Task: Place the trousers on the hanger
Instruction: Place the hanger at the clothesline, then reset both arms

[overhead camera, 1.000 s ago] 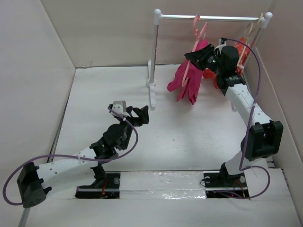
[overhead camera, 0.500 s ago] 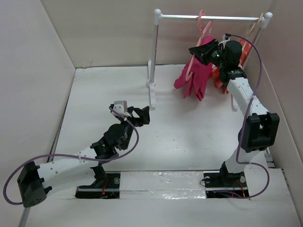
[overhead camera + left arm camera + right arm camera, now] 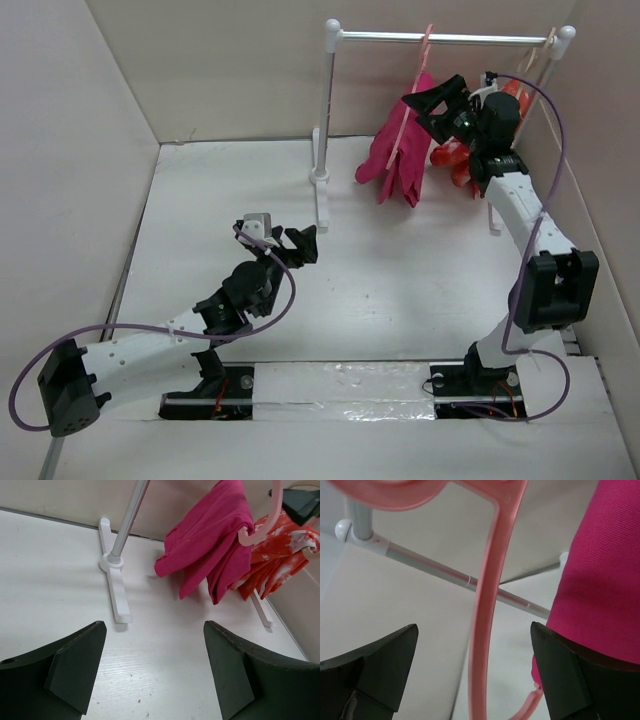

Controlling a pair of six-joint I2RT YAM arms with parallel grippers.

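Observation:
The magenta-pink trousers (image 3: 393, 160) hang folded over the salmon-pink hanger (image 3: 414, 92), whose hook reaches up to the rail (image 3: 470, 39). My right gripper (image 3: 432, 100) is right beside the hanger, open. In the right wrist view the hanger's thin arm (image 3: 487, 605) runs between the spread fingers of my right gripper (image 3: 474, 647) without touching either, and the trousers (image 3: 605, 575) fill the right side. My left gripper (image 3: 300, 245) is open over the table, well short of the rack. Its wrist view shows the left gripper (image 3: 155, 675) holding nothing, with the trousers (image 3: 210, 550) and hanger (image 3: 261, 532) ahead.
The white rack's left post (image 3: 323, 120) stands on a foot (image 3: 116, 587) in front of my left gripper. A red-orange floral garment (image 3: 452, 160) hangs on a pale hanger (image 3: 535, 58) at the rail's right end, behind my right arm. Walls enclose the table (image 3: 380, 300).
My right gripper carried the hanger and trousers to the rail, then opened and let go of the hanger. The left arm has hardly moved.

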